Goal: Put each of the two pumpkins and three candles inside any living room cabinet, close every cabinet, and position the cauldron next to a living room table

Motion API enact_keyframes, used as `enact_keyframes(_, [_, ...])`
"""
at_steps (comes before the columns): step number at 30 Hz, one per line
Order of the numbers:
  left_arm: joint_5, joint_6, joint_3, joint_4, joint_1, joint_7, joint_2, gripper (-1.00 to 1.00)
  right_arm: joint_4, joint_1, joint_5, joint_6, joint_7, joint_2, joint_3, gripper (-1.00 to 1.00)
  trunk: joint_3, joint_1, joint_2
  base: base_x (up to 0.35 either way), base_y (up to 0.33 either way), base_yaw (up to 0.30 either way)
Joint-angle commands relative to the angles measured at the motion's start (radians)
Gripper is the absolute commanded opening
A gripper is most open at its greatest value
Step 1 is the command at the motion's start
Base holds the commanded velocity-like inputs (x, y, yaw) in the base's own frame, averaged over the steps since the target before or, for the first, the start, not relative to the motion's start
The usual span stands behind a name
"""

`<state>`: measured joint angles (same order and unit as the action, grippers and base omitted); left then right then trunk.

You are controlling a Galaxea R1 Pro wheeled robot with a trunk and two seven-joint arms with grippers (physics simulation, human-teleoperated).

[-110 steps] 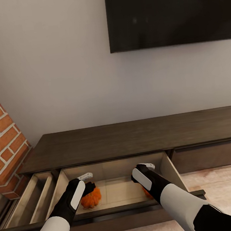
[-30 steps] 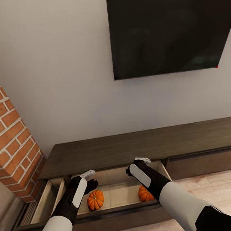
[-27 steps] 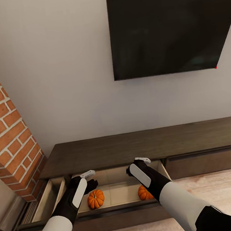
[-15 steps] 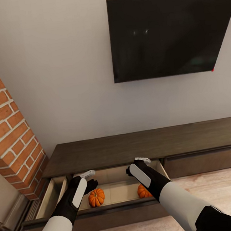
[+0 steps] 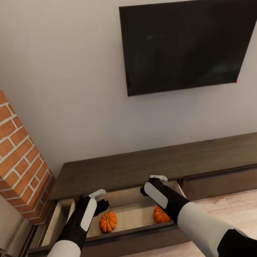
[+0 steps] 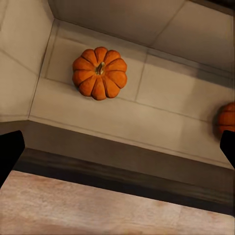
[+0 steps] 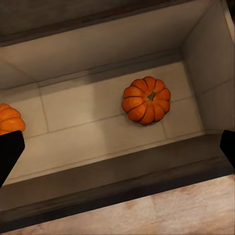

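Pale grey wall, a dark wall-mounted screen (image 5: 190, 43) and a brick column (image 5: 11, 150) are seen behind the cabinet (image 5: 164, 162), a long low dark-brown unit on a light wood floor (image 5: 241, 207). Its left drawer (image 5: 128, 234) is pulled out, and 2 pumpkins rest on its pale beige bottom, well apart: the left pumpkin (image 5: 108, 222) near the left side wall, the right pumpkin (image 5: 159, 214) near the right side wall, partly covered by the forearm. No candles can be made out in the drawer.

The left gripper (image 5: 97, 200) and right gripper (image 5: 153, 184) are held above the drawer opening. In both wrist views the dark fingertips sit at the far edges with nothing between them, so the jaws are judged spread wide and empty.

Each pumpkin is judged light and rigid, with a smooth ribbed skin that could slip; a hold across the widest part of the body would be surer than one on the short stem. A narrower compartment (image 5: 55, 220) stands open beside the brick, its contents hidden.
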<state>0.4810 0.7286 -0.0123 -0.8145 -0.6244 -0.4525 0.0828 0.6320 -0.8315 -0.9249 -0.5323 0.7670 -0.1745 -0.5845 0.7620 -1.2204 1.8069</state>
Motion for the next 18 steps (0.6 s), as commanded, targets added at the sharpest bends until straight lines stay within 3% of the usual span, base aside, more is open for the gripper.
enact_keyframes(1, [0.0,0.0,0.0,0.0,0.0,0.0,0.0,1.0,0.0,0.0,0.0,0.0,0.0,0.0,0.0,1.0,-0.003,0.004,-0.007,0.0,0.0,0.0])
enact_keyframes(18, [0.001,0.0,-0.002,0.0,0.0,0.0,0.0,1.0,0.0,0.0,0.0,0.0,0.0,0.0,0.0,1.0,-0.056,0.069,-0.126,0.0,0.0,0.0])
